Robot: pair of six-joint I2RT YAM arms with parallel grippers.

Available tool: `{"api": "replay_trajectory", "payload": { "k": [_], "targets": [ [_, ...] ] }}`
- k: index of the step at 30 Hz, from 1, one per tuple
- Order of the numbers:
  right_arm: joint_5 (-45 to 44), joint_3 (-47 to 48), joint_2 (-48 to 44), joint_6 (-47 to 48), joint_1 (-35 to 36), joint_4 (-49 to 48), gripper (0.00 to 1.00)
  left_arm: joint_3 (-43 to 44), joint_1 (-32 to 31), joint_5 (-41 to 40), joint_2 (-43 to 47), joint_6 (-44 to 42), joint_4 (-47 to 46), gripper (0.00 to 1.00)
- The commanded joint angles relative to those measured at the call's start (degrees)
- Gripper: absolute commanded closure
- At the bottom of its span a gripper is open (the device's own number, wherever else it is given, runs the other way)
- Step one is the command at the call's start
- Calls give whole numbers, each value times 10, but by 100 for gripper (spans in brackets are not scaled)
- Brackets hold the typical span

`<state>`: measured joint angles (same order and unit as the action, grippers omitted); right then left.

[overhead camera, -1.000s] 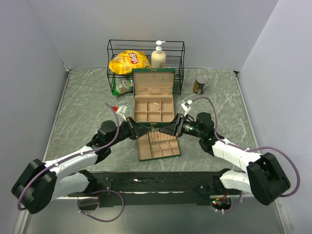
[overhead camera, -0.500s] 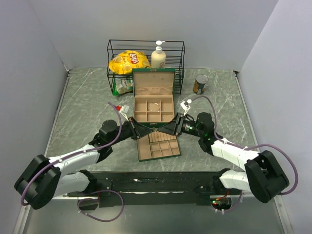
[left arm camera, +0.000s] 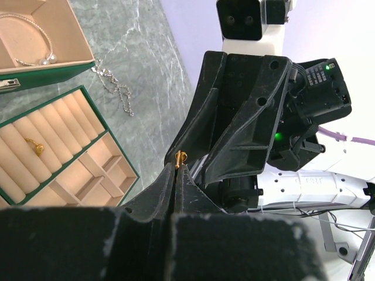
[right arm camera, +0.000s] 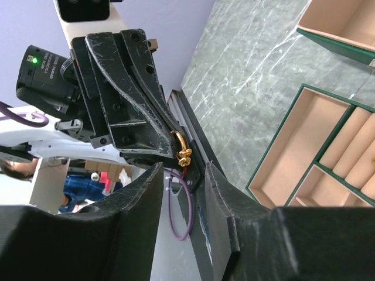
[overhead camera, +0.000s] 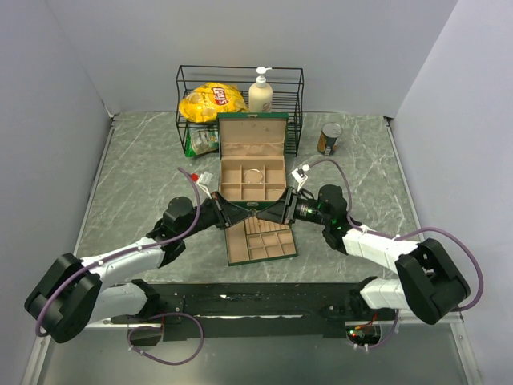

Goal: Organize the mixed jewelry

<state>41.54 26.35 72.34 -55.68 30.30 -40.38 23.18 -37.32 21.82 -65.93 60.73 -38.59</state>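
Both arms reach inward and meet tip to tip over the near edge of the green box (overhead camera: 252, 118), above the flat tray (overhead camera: 271, 247) lying in front of it. Left gripper (left arm camera: 179, 171) pinched tight, a small gold ring (left arm camera: 181, 157) clamped at the very tips, ring standing edge-on. Right gripper (right arm camera: 183, 178) faces it head-on, jaws parted a moderate way, nothing between them; from the right wrist view the ring sits just beyond its fingertips, in line with the gap, and contact cannot be told. Rest of the jewelry: a thin silvery bangle (left arm camera: 28, 42) with small beads lies in a front compartment of the box; a fine silver chain (left arm camera: 114, 88) is strewn on the marbled surface (overhead camera: 136, 176) just beside the box's near right corner, between box and tray; a second gold ring (left arm camera: 35, 146) is seated among the padded rolls of the tray. Box lid stands open, tan lining showing. Behind the box, a black wire rack (overhead camera: 240, 70) with a yellow chips bag (overhead camera: 211, 100) and a pump bottle (overhead camera: 260, 92); a can (overhead camera: 329, 138) stands to the right of the rack
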Motion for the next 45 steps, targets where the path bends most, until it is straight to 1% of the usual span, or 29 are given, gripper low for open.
{"api": "replay_trajectory", "payload": {
  "k": [1, 12, 14, 25, 31, 45],
  "targets": [
    [10, 31, 7, 6, 4, -41, 59, 20, 1, 10, -4, 3, -32, 99],
    [11, 38, 22, 2, 5, -49, 64, 26, 1, 10, -10, 4, -32, 99],
    [11, 38, 25, 0, 6, -53, 66, 27, 1, 10, -11, 4, -32, 99],
    [10, 39, 25, 0, 7, -65, 69, 21, 1, 12, -18, 9, -39, 99],
    [9, 41, 26, 0, 9, -66, 73, 20, 1, 9, -17, 10, -39, 99],
    [-4, 37, 15, 3, 11, -78, 80, 18, 1, 15, -35, 18, -52, 99]
  ]
}}
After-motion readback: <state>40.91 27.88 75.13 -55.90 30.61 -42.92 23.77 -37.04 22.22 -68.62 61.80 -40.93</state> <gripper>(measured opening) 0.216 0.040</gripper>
